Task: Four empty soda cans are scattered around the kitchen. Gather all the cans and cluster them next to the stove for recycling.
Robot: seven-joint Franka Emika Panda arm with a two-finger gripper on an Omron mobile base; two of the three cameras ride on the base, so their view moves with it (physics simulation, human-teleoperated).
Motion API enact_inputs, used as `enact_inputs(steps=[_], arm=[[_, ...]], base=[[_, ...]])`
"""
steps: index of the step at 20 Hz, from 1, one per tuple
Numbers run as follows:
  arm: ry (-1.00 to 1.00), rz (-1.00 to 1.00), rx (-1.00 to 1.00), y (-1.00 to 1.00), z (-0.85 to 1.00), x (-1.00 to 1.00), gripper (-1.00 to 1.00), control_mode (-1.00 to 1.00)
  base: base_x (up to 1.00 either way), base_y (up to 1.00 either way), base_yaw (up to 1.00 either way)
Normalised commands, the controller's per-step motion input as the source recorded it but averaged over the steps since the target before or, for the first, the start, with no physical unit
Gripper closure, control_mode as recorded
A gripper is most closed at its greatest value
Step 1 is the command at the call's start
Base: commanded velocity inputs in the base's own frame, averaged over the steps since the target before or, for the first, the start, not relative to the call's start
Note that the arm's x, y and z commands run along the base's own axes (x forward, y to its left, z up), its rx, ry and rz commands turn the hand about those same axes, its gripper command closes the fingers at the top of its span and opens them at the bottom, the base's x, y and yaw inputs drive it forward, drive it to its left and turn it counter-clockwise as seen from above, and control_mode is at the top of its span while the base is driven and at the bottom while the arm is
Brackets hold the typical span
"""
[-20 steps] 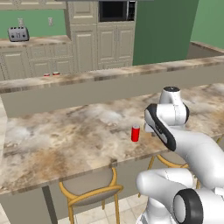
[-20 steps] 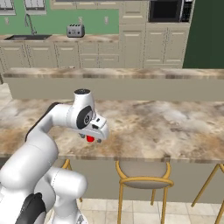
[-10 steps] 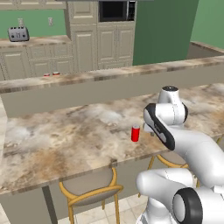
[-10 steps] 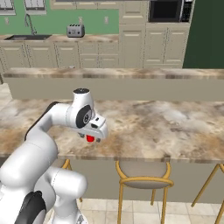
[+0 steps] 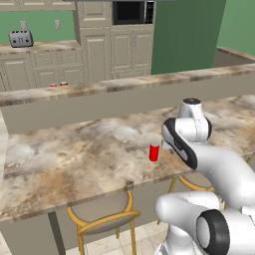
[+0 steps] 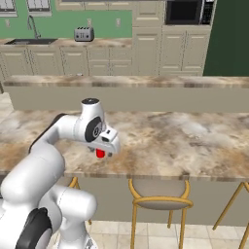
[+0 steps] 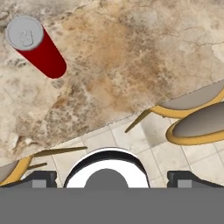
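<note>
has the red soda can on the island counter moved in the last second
No. In the left base view the soda can stands upright at the same spot on the counter, just back from its front edge above the stool.

The soda can (image 5: 154, 152) is red. From above, in the hand view, its top (image 7: 25, 32) is shiny grey. The surface (image 5: 84, 154) under it is tan and brown stone with cloudy white patches, like marble. Two more tiny red cans (image 5: 59, 84) sit on the far surface. The walls (image 6: 63, 22) are green. The cabinets (image 5: 122, 52) are beige. The toaster (image 6: 83, 34) is grey. The microwave (image 6: 184, 11) is black. The stools (image 6: 158, 197) have golden yellow frames and grey-brown seats. The floor (image 6: 204, 233) has pale beige tiles. The robot arm (image 6: 53, 146) is white with dark joints.
</note>
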Motion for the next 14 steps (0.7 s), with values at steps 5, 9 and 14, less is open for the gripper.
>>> enact_inputs(steps=[5,9,14], arm=[[0.00,0.08,0.03,0.06,0.06,0.32,-1.00,-1.00],[-0.01,0.23,0.15,0.17,0.27,-0.01,-1.00,-1.00],[0.00,0.27,0.09,0.27,0.28,-0.02,-1.00,-1.00]], base=[[0.00,0.00,0.00],[0.00,0.00,0.00],[0.00,0.00,0.00]])
